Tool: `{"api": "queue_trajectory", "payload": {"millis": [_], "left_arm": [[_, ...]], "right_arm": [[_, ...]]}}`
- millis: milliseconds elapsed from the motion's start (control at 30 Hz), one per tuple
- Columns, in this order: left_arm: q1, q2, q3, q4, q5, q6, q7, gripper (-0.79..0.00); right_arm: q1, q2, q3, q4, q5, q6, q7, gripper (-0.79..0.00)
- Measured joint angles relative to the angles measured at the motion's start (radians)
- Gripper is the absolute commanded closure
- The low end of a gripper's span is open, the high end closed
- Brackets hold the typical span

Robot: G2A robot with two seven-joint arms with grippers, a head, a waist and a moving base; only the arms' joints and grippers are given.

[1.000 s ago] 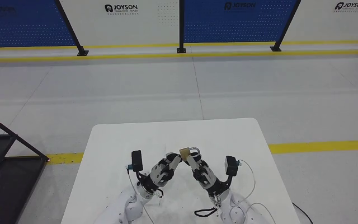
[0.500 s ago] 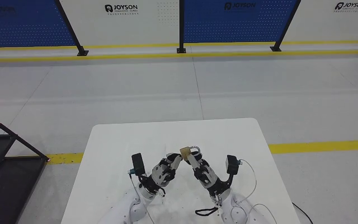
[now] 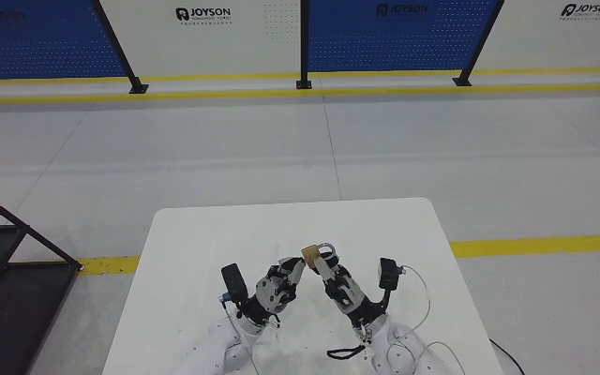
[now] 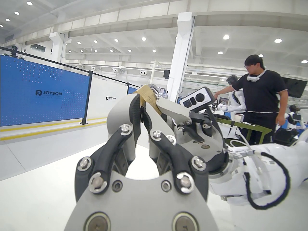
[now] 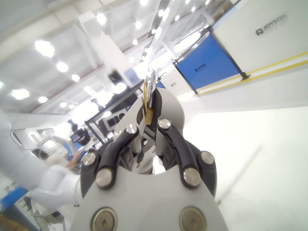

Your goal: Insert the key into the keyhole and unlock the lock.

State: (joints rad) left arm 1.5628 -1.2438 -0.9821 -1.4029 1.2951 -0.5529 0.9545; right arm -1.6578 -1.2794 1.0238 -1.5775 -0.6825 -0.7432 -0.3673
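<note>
A brass padlock (image 3: 308,253) with a silver shackle (image 3: 324,250) is held up above the white table (image 3: 375,225), between my two grippers. My right gripper (image 3: 319,264) is shut on the padlock body (image 5: 148,117), which shows edge-on between its pads. My left gripper (image 3: 293,266) comes in from the other side, its tips against the padlock's end (image 4: 147,94). The left gripper (image 4: 142,108) is shut, with a small dark piece pinched between its ribbed pads. The key's blade is hidden. The right gripper's fingers (image 4: 168,108) are closed around the padlock.
A black cable loop (image 3: 342,354) hangs from the right arm. A black rack (image 3: 28,253) stands off the table's left side. Blue and white barrier panels (image 3: 394,28) line the floor far behind.
The left arm's wrist has shifted slightly toward the table's near edge. The padlock and the right gripper have stayed in place.
</note>
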Motion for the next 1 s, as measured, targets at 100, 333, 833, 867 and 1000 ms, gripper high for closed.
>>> {"api": "queue_trajectory", "payload": {"millis": [100,333,833,867,1000], "left_arm": [[-0.003,-0.002,0.004,0.008,0.022,0.036,0.016,0.000],[-0.012,-0.006,0.015,0.026,0.059,0.097,0.042,0.000],[-0.025,-0.015,0.029,0.055,0.106,0.212,0.088,0.000],[-0.026,-0.016,0.029,0.056,0.108,0.218,0.088,0.000],[-0.028,-0.018,0.031,0.062,0.120,0.256,0.090,0.000]], "right_arm": [[-0.001,0.000,0.002,-0.002,0.001,0.006,0.005,0.000],[-0.004,0.000,0.006,-0.008,0.003,0.023,0.017,0.000],[-0.008,-0.002,0.013,-0.023,0.019,0.084,0.046,0.000],[-0.008,-0.002,0.014,-0.024,0.019,0.088,0.049,0.000],[-0.011,-0.002,0.016,-0.033,0.021,0.106,0.063,0.000]]}}
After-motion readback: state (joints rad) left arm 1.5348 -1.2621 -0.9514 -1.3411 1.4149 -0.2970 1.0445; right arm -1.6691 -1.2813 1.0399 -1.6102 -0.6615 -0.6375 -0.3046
